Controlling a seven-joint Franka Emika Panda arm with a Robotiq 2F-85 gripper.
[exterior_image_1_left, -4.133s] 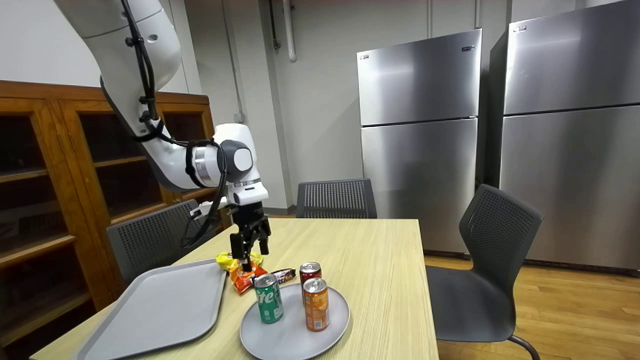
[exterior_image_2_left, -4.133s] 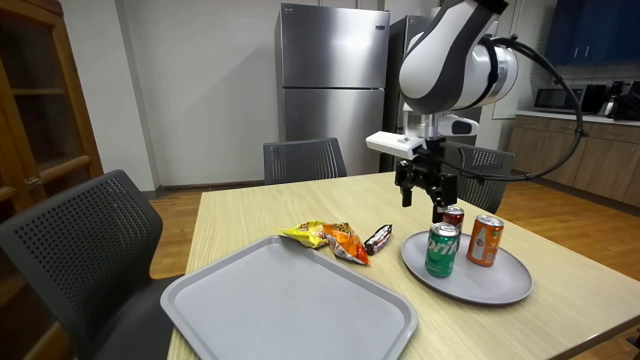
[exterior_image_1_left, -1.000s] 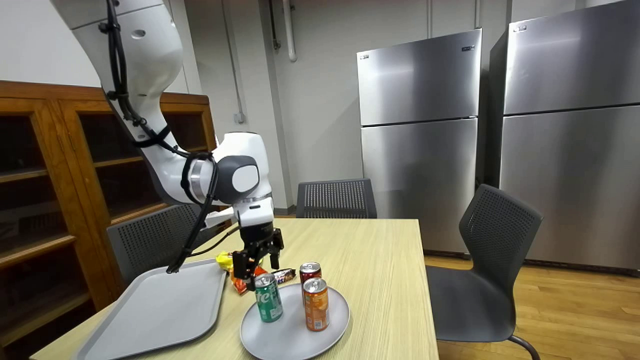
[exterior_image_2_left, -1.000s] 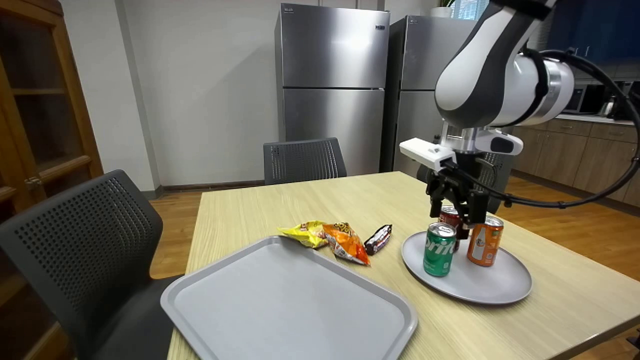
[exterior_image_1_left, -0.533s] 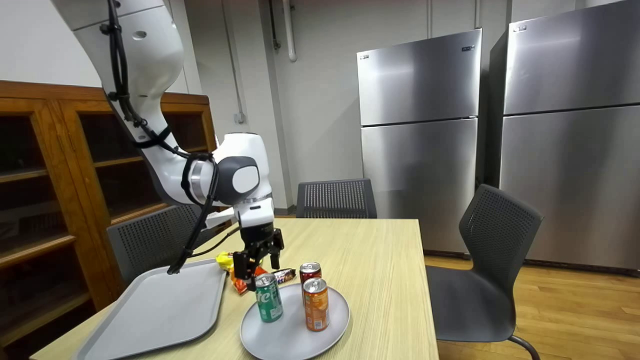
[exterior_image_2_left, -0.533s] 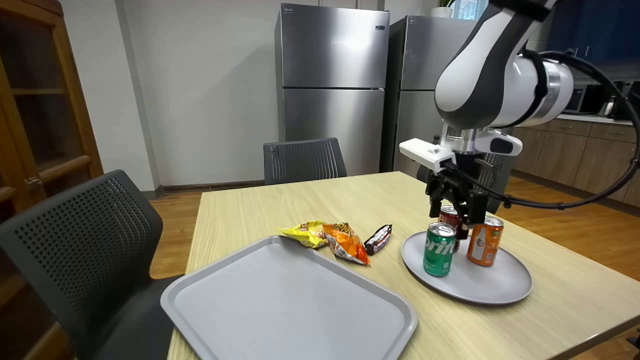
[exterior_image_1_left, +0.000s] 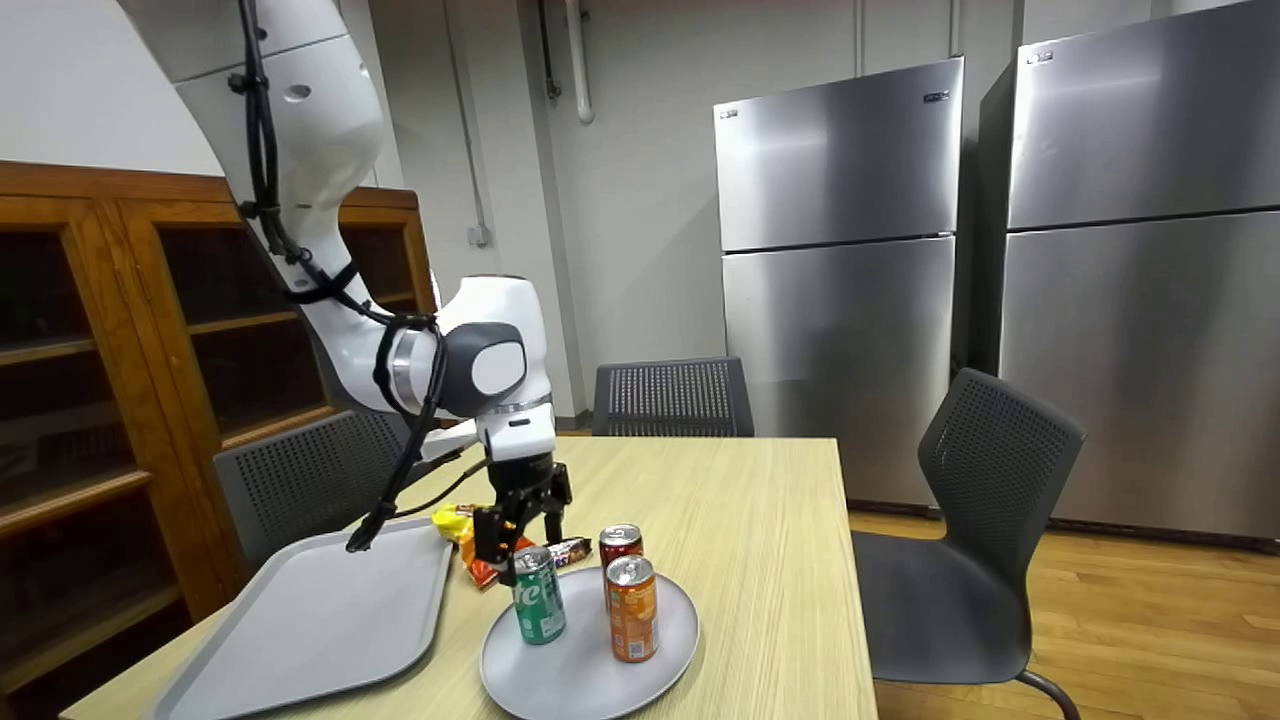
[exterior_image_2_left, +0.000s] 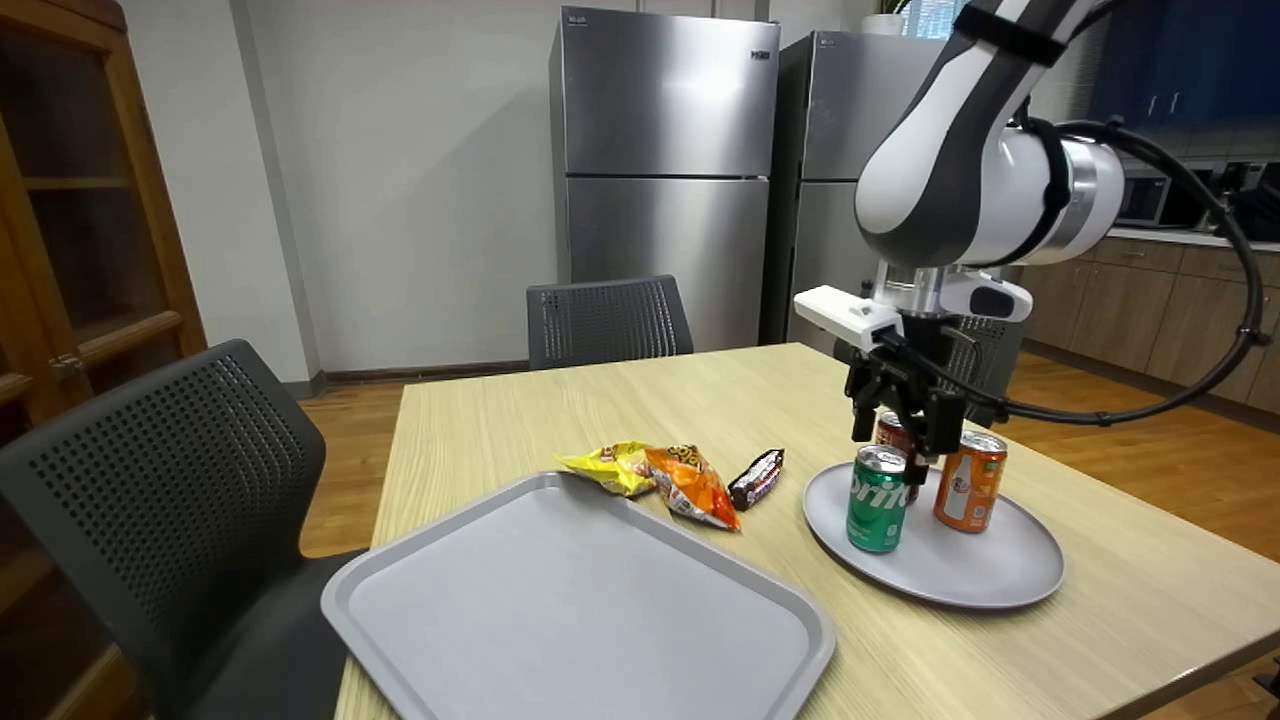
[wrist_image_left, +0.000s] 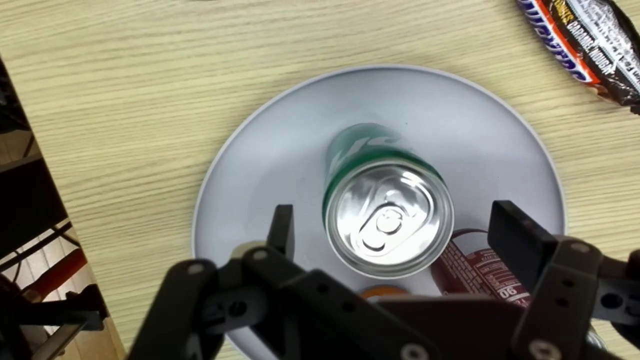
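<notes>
A green can (exterior_image_1_left: 540, 608) stands upright on a round grey plate (exterior_image_1_left: 590, 692); it also shows in an exterior view (exterior_image_2_left: 877, 512) and, from above, in the wrist view (wrist_image_left: 390, 220). My gripper (wrist_image_left: 392, 222) is open and empty. In the wrist view the can's lid lies between the fingers, with a gap on each side. Both exterior views show the gripper (exterior_image_1_left: 530, 558) (exterior_image_2_left: 888, 455) at about the height of the can's top. A dark red can (wrist_image_left: 467, 265) and an orange can (exterior_image_2_left: 968, 485) stand upright on the plate, partly hidden by the gripper in the wrist view.
A large grey tray (exterior_image_2_left: 580, 610) lies on the wooden table (exterior_image_2_left: 520, 410). A yellow bag (exterior_image_2_left: 612, 467), an orange bag (exterior_image_2_left: 692, 487) and a dark snack bar (exterior_image_2_left: 757, 478) lie between tray and plate. Chairs (exterior_image_1_left: 985, 560) stand round the table.
Over about four seconds my open gripper has moved over to the plate and down to the green can. In the last half second it has shifted slightly and sunk a little. The cans stand about where they were.
</notes>
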